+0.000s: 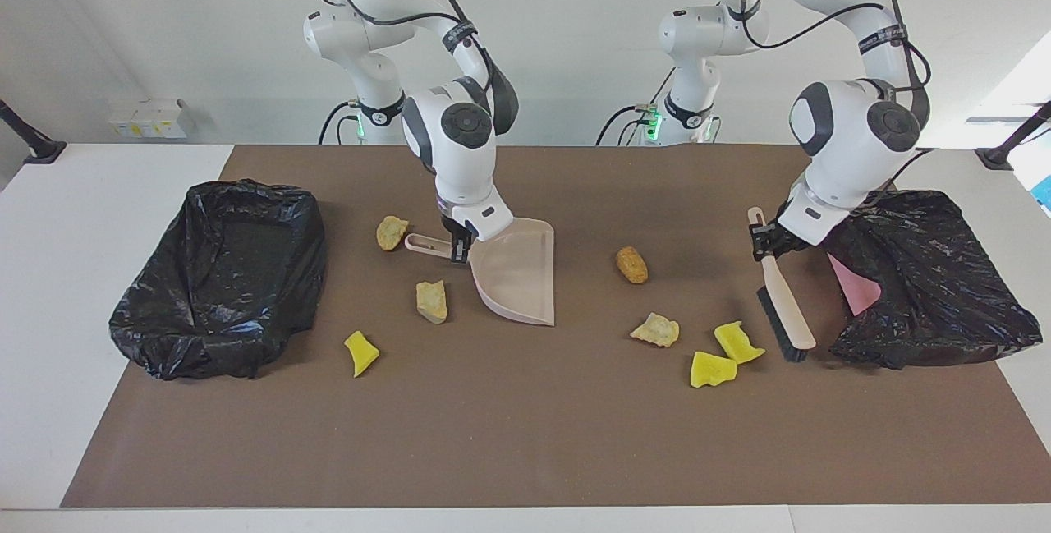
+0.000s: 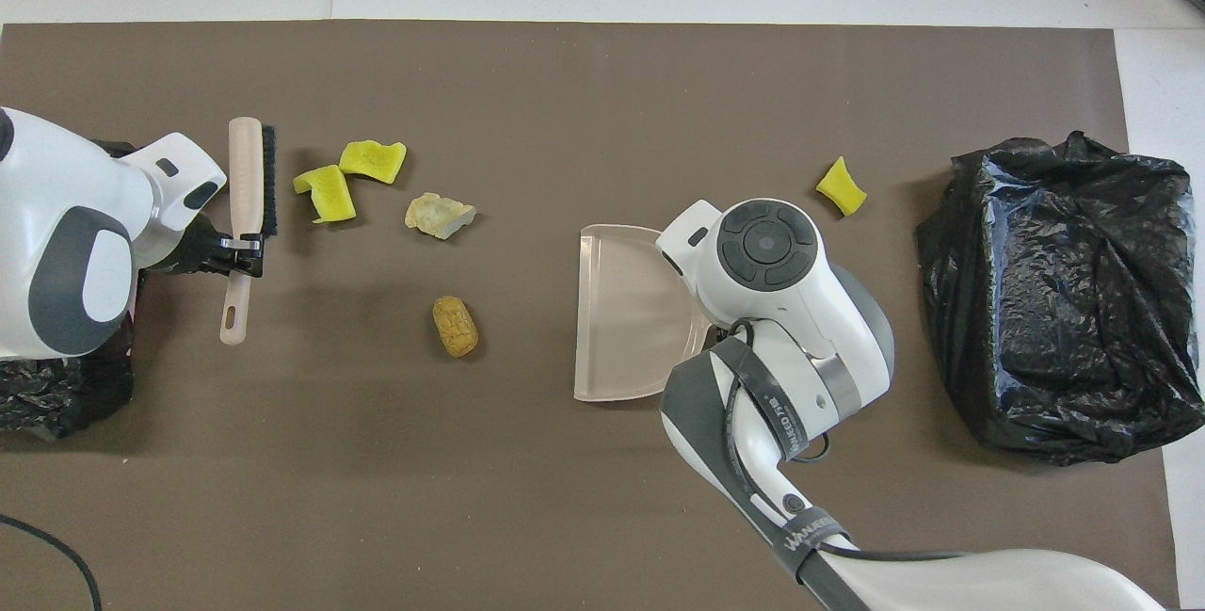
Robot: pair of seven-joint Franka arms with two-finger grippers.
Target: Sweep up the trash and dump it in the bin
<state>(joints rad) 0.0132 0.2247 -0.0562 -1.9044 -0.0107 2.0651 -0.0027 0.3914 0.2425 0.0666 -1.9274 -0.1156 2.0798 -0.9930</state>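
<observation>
Trash [image 1: 726, 356] beside brush [image 1: 786, 313] | left end effector [image 1: 764, 239] pinching brush | right end effector [image 1: 460, 249] pinching dustpan [image 1: 516, 272]

Overhead, the right arm [image 2: 791, 310] covers the dustpan's handle, its end effector and two tan chunks, seen only in the facing view [image 1: 392, 232] [image 1: 432, 301]. The left arm [image 2: 66, 234] hides most of the bin bag [image 2: 56, 394] at its end of the counter. A pink object [image 1: 854, 287] pokes from that bag, unidentifiable.
</observation>
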